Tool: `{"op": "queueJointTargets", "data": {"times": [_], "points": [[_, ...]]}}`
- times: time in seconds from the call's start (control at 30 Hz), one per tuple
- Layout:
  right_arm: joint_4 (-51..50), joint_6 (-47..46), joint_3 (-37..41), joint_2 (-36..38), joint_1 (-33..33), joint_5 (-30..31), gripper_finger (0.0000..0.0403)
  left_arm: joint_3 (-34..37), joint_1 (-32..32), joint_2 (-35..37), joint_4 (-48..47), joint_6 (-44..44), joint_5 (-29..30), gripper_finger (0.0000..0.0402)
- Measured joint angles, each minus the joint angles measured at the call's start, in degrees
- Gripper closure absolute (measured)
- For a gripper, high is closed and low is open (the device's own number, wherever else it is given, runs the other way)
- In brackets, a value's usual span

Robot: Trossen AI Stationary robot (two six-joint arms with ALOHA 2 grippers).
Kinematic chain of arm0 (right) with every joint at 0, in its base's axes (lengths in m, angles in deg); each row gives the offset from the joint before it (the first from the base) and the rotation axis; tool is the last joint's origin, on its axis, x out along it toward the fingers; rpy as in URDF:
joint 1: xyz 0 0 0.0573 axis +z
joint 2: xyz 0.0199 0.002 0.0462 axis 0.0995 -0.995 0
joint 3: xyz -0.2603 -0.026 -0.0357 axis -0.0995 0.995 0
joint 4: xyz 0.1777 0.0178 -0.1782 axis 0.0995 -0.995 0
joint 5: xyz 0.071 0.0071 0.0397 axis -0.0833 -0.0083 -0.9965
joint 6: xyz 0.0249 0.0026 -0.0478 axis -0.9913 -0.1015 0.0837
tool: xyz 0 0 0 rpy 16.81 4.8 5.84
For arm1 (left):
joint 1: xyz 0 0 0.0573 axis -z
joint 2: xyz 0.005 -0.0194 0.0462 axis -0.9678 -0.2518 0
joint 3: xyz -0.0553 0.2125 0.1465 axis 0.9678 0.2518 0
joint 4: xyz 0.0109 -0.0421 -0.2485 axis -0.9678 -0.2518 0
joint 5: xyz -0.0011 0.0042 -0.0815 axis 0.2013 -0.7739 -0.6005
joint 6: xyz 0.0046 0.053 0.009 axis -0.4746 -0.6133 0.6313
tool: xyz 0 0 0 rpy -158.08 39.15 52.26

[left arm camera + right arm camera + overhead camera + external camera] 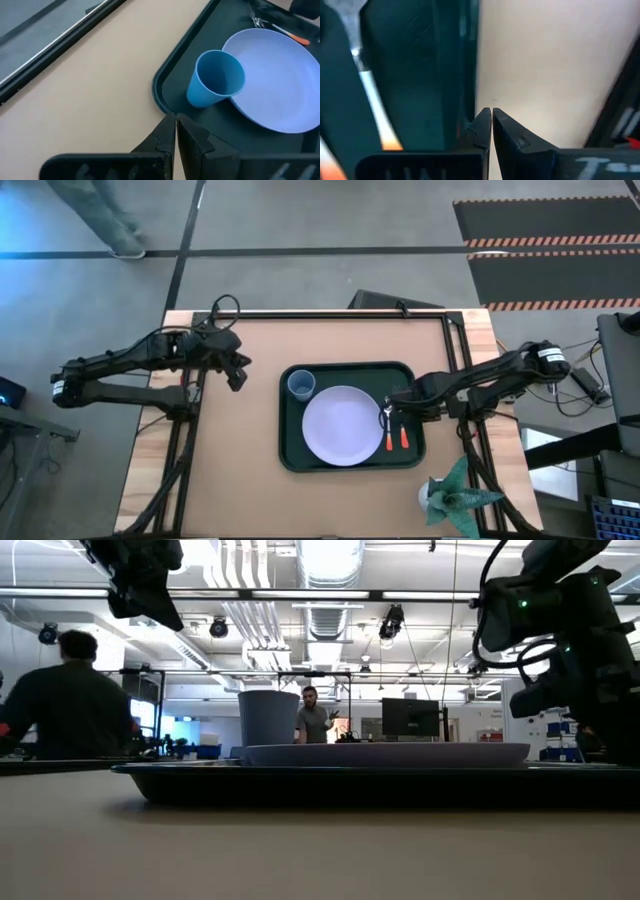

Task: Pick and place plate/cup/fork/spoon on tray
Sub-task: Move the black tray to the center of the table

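Note:
The dark green tray (292, 450) lies mid-table. On it rest the lavender plate (345, 425), the upright light-blue cup (301, 385) at the far left corner, and two orange-handled utensils (396, 438) side by side right of the plate. Fork tines (257, 21) show in the left wrist view; I cannot tell fork from spoon in the high view. My right gripper (392, 402) is shut and empty low at the tray's right edge, right of the utensils. My left gripper (238, 373) is shut and empty, over bare table left of the tray.
A green star-shaped object (455, 495) stands at the table's near right corner. Black frame rails (330, 313) run along the far edge and both sides. Bare table lies left of and in front of the tray. People (70, 700) show in the room behind.

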Motion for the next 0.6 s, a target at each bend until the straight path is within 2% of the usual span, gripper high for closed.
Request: {"op": "queueJointTargets", "data": {"times": [0.4, 0.6], "points": [[9.0, 0.8, -0.1, -6.4, 0.0, -0.5, 0.0395, 0.0, 0.0, 0.7, 0.0, -0.3, -1.0, 0.0402], [9.3, 1.1, 0.0, -5.4, 0.0, -0.4, 0.0395, 0.0, 0.0, 1.0, -0.1, -0.3, -1.2, 0.0402]]}}
